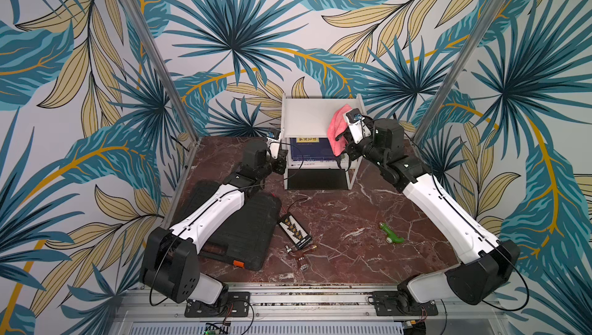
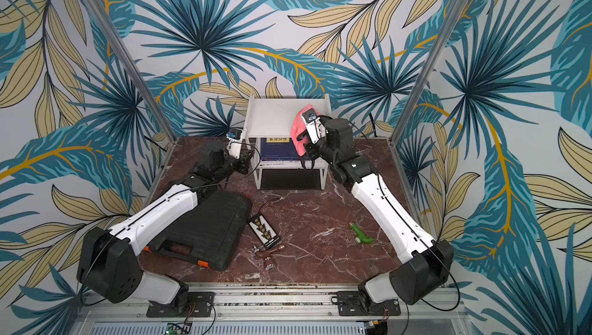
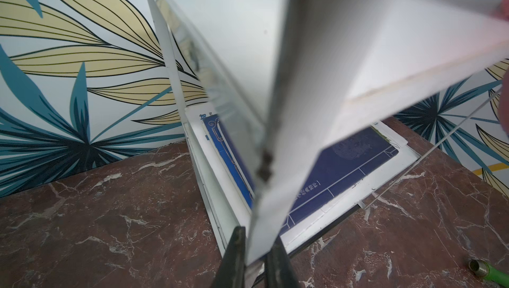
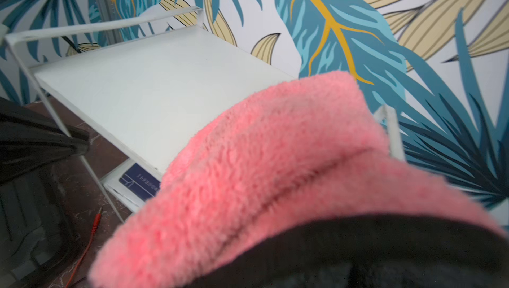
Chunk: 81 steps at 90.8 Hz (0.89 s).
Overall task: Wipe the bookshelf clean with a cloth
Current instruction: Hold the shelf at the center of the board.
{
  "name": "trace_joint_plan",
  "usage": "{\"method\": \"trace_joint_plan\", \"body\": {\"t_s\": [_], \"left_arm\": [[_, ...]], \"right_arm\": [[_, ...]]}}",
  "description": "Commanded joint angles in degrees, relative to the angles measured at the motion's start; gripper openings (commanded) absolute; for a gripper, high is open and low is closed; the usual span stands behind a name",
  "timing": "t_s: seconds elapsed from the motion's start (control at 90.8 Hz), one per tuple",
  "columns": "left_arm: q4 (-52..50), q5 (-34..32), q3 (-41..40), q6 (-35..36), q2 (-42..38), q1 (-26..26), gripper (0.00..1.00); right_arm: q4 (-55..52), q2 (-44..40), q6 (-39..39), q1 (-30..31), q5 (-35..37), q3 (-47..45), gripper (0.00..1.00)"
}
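Observation:
The white bookshelf [image 1: 307,115] [image 2: 278,115] stands at the back of the table against the wall. My left gripper [image 1: 282,158] [image 3: 257,235] is shut on its thin front left leg [image 3: 264,217], near the lower tier. The pink cloth [image 1: 339,126] [image 2: 300,130] [image 4: 275,168] drapes over the front right corner of the top shelf [image 4: 154,85] and hangs past its front edge. My right gripper [image 1: 340,138] is shut on the cloth, which hides the fingers in the right wrist view. The rest of the top shelf is bare.
A blue book [image 1: 306,150] lies on the lower tier. A flat black ribbed case [image 1: 237,231] lies under my left arm. A small connector board [image 1: 294,232] with wires and a green fitting [image 1: 392,234] lie on the marble table towards the front.

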Motion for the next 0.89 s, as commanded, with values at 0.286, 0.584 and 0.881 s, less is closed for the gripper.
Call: {"method": "trace_joint_plan", "body": {"t_s": [0.286, 0.584, 0.881], "left_arm": [[-7.41, -4.92, 2.82, -3.42, 1.99, 2.91, 0.0], [-7.05, -4.08, 2.48, -2.76, 1.9, 3.46, 0.0], [-8.4, -3.55, 1.56, -1.87, 0.7, 3.45, 0.0]], "right_arm": [[-15.27, 18.26, 16.37, -2.91, 9.32, 19.15, 0.0], [-27.69, 42.43, 20.2, -2.97, 15.3, 53.13, 0.0], [-45.77, 56.33, 19.41, -3.14, 10.57, 88.76, 0.0]]}}
